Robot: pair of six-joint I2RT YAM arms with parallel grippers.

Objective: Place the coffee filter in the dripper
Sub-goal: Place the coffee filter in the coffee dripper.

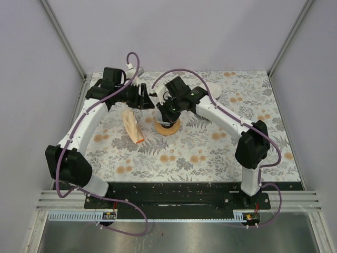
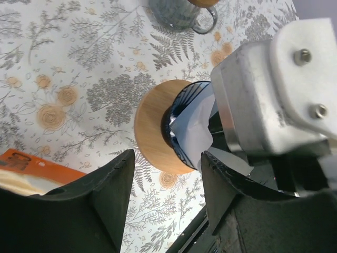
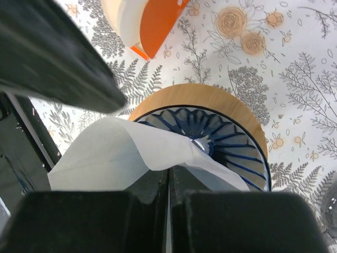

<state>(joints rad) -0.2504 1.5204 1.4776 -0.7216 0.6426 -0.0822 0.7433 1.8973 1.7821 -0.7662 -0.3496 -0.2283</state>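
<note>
The white paper coffee filter is pinched at its edge by my right gripper, which is shut on it. Its tip reaches into the blue-ribbed glass dripper, while most of the paper still stands above the rim on the left. The dripper sits on a round wooden collar at the table's middle. In the left wrist view the filter pokes out of the cone. My left gripper hovers open beside the dripper with nothing between its fingers. From above, the right gripper hangs over the dripper.
An orange pack of filters lies left of the dripper, also seen as the orange pack and orange pack in the wrist views. A glass mug stands beyond the dripper. A floral cloth covers the table.
</note>
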